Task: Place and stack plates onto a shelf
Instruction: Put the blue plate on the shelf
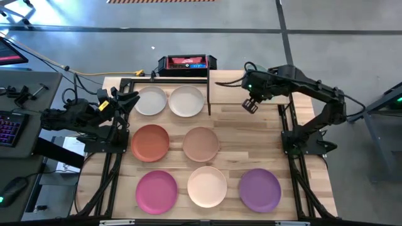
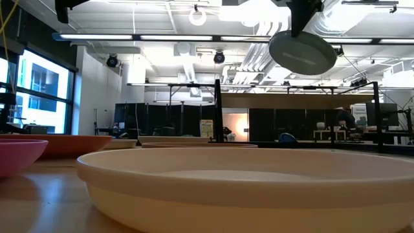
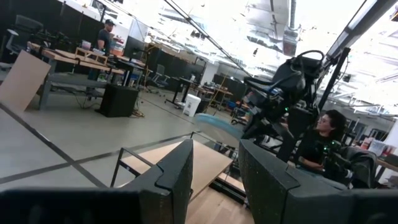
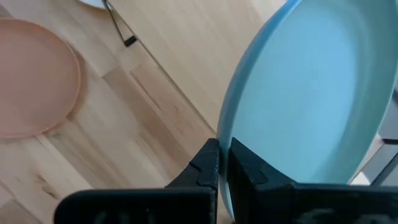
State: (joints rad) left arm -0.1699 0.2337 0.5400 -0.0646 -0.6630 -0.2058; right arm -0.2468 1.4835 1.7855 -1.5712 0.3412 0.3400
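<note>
Seven plates lie flat on the tabletop: white (image 1: 151,100), cream (image 1: 186,100), coral red (image 1: 151,142), dusty pink (image 1: 201,143), magenta (image 1: 157,191), peach (image 1: 207,186) and purple (image 1: 259,189). The shelf (image 1: 235,88), a light-wood panel with black posts, stands at the far right. My right gripper (image 1: 250,105) hangs over the shelf's near edge, shut on the mint green plate (image 4: 311,93), which also shows high in the low view (image 2: 303,53). My left gripper (image 3: 214,180) waits open at the table's left side, beside the white plate, with nothing between its fingers. My right gripper pinches the mint plate's rim (image 4: 225,140) between its two fingers, one finger (image 4: 252,168) on the hollow face and the other (image 4: 207,163) on the underside. The fingers slant down from above. The plate is lifted clear and hangs tilted below them.
A red-and-black box (image 1: 186,63) sits at the table's far edge, left of the shelf. Black frame rails run along both table sides (image 1: 295,157). A keyboard (image 1: 9,129) lies off the table at the left. A person (image 3: 326,124) sits beyond the table.
</note>
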